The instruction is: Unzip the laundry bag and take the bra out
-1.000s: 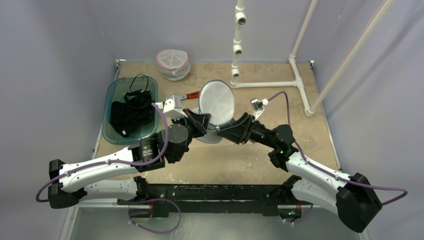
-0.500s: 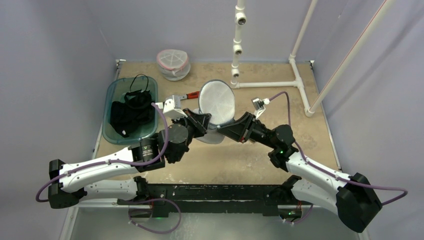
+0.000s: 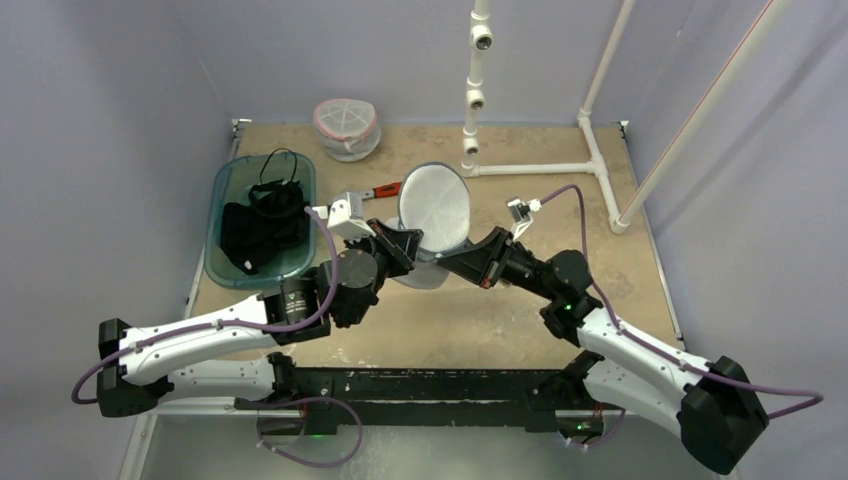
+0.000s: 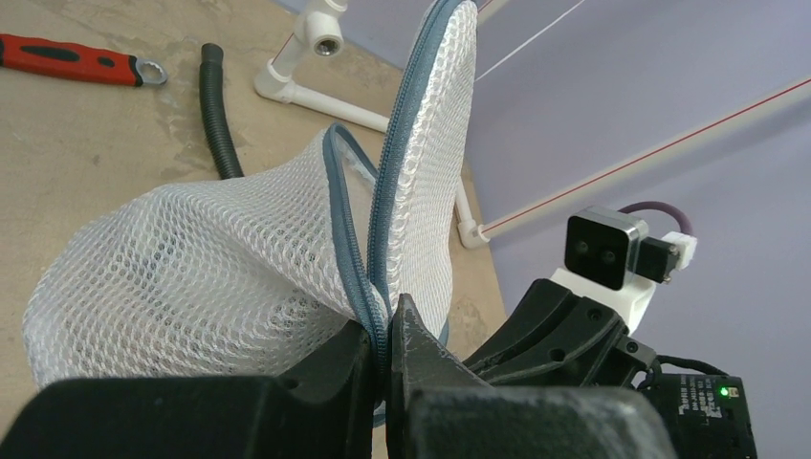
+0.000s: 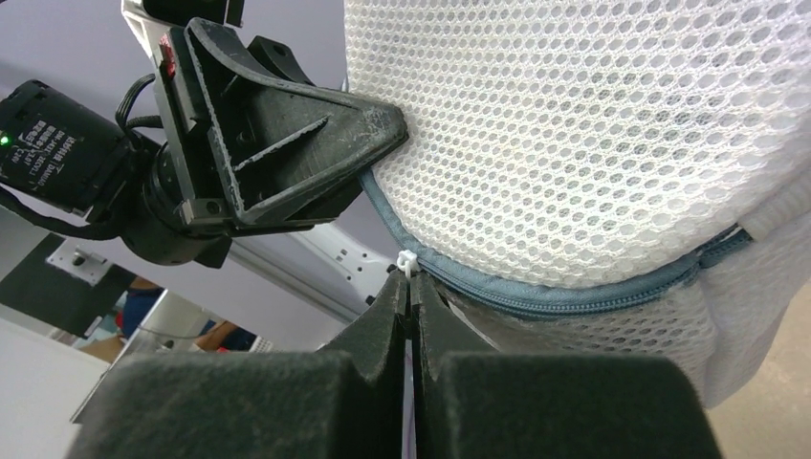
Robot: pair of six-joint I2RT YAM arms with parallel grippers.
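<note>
A white mesh laundry bag with a blue-grey zipper stands on edge at the table's middle, held up between both arms. My left gripper is shut on the bag's zipper seam at its lower left. My right gripper is shut on the white zipper pull at the bag's lower rim. In the left wrist view the bag gapes open along the zipper and its lower half looks empty. A black bra lies in the teal bin.
A second mesh bag sits at the back. A red-handled tool and a black hose lie behind the held bag. A white PVC pipe frame stands at the back right.
My right gripper has just closed on the zipper pull at the bag's lower rim. The left gripper has kept its hold in place.
</note>
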